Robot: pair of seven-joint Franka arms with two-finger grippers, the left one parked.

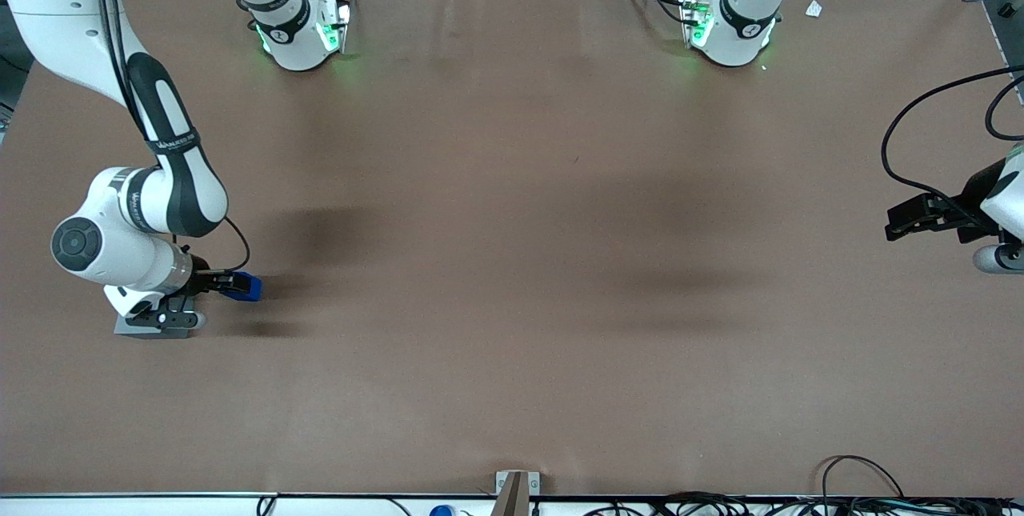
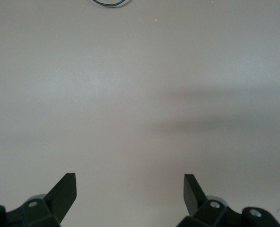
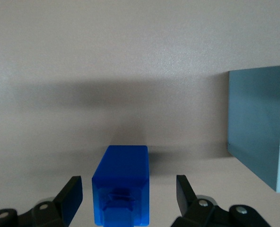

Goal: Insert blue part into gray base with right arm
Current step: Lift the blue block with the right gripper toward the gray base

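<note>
A matte brown table (image 1: 512, 260) with a smooth surface fills the scene. Toward the working arm's end, the right arm (image 1: 160, 172), white with black joint sections, carries white lettering too small to read. Its black gripper (image 3: 126, 201) sits low over the table. The fingers (image 3: 70, 196) are open, one on each side of the blue part (image 3: 122, 187), with a gap on both sides, so nothing is gripped. This glossy, boxy part lies on the table. Beside it stands the gray base (image 3: 260, 137), a flat-sided block, apart from it.
</note>
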